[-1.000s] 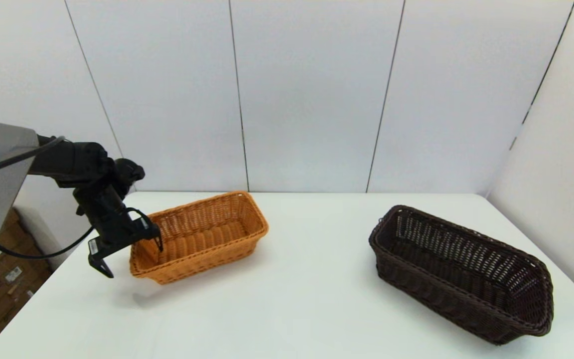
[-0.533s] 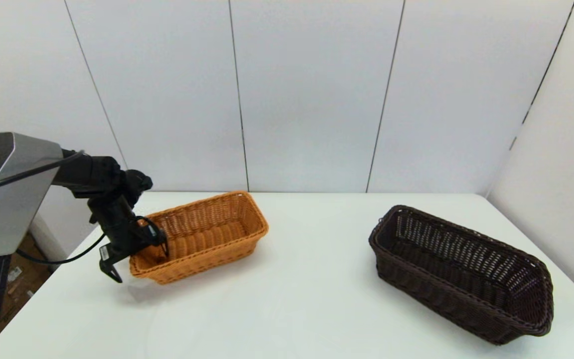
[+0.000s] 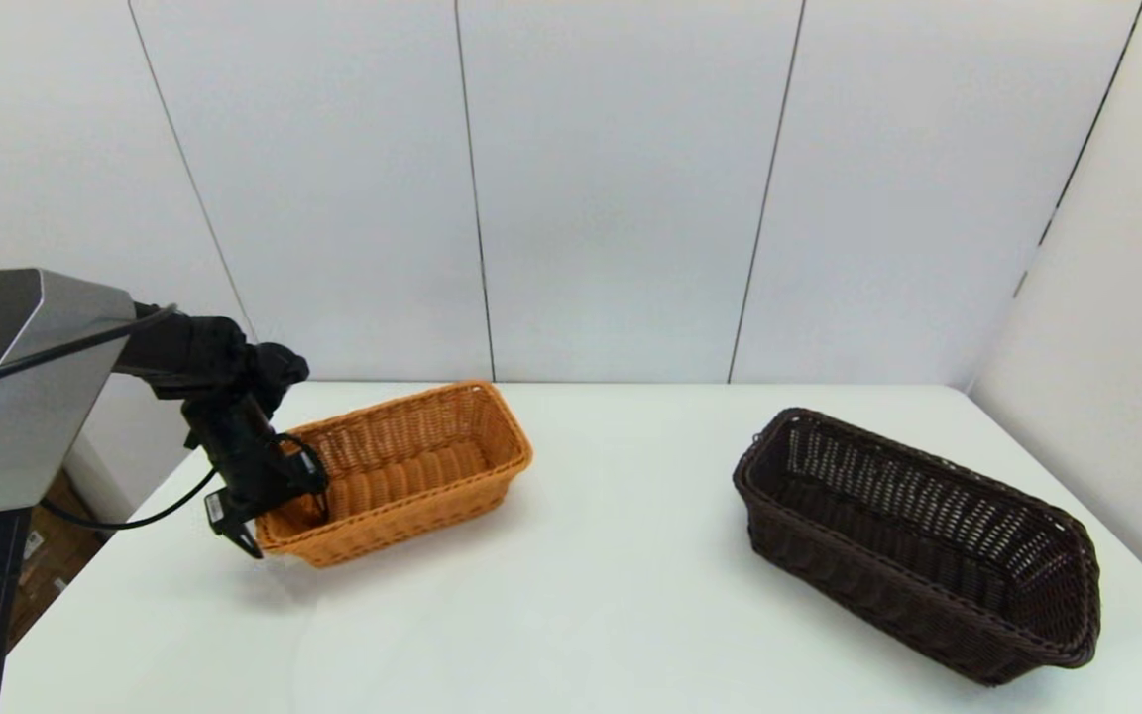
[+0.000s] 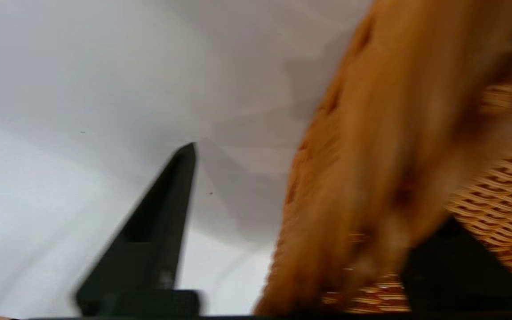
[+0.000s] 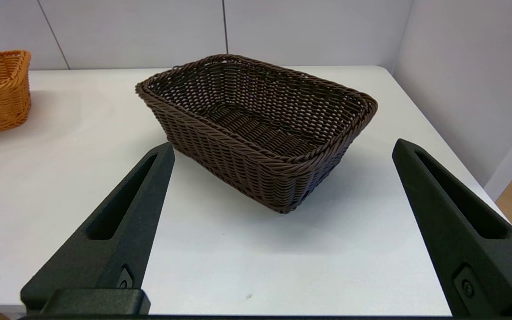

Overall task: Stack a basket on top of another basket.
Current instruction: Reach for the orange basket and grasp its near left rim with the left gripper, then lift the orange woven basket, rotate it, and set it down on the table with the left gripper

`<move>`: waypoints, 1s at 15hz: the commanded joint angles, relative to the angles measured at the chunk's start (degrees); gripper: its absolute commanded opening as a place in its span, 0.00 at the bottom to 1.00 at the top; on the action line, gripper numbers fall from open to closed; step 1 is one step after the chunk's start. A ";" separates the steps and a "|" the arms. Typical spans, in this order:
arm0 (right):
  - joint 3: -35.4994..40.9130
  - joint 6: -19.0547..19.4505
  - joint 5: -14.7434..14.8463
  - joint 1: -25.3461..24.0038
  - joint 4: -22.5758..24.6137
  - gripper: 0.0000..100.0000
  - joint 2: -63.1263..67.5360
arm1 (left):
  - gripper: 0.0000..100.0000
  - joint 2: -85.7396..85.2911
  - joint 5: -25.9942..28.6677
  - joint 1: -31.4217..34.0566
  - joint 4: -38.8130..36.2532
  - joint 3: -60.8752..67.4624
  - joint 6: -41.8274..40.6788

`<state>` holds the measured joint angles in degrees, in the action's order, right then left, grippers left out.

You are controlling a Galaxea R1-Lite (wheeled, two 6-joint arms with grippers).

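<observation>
The left gripper (image 3: 284, 521), fingers spread, straddles the end wall of the orange-tan rectangular wicker basket (image 3: 402, 471) near the table's (image 3: 571, 615) left edge. The dark brown open-weave rectangular basket (image 3: 913, 540) sits near the right edge. The right gripper (image 5: 282, 146) hangs before it, fingers spread.

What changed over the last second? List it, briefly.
The left pincer came down and in toward the orange basket, and now straddles its near end wall, one finger inside, one outside, not yet closed. Both the orange basket and the dark brown basket stayed put.

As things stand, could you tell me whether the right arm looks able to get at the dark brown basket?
Probably yes: the right gripper is open and faces the dark brown basket across bare table, with nothing between.
</observation>
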<state>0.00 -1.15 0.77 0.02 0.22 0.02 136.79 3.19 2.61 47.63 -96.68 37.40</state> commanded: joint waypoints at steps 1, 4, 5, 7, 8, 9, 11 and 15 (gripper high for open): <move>0.00 0.00 0.02 0.06 0.04 1.00 -0.11 | 0.00 -0.30 0.15 -0.24 0.36 -0.17 0.22; 0.00 0.00 0.02 -0.02 0.04 1.00 -0.11 | 0.00 -0.38 0.23 -0.32 0.45 -0.52 0.30; 0.00 0.00 0.02 -0.02 0.04 1.00 -0.11 | 0.00 -0.30 0.23 -0.32 0.45 -0.70 0.30; 0.00 0.00 0.02 0.06 0.04 1.00 -0.11 | 0.00 -0.56 1.73 -0.32 0.45 -0.61 0.30; -0.09 0.00 0.02 -0.02 0.04 1.00 -0.11 | 0.00 -1.09 2.69 -0.32 0.45 -0.70 0.30; 0.00 0.00 0.02 -0.02 0.04 1.00 -0.11 | 0.00 -1.70 3.84 -0.41 0.45 -0.61 0.30; 0.00 0.00 0.02 -0.02 0.04 1.00 -0.11 | 0.00 -3.02 4.98 -0.76 0.36 -0.79 0.22; 0.00 0.00 0.02 -0.02 0.04 1.00 -0.11 | 0.00 -6.80 11.66 -1.64 0.45 -1.49 -3.56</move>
<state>0.00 -1.15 0.77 0.00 0.24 0.02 132.37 12.84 1.18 47.92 -98.18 34.26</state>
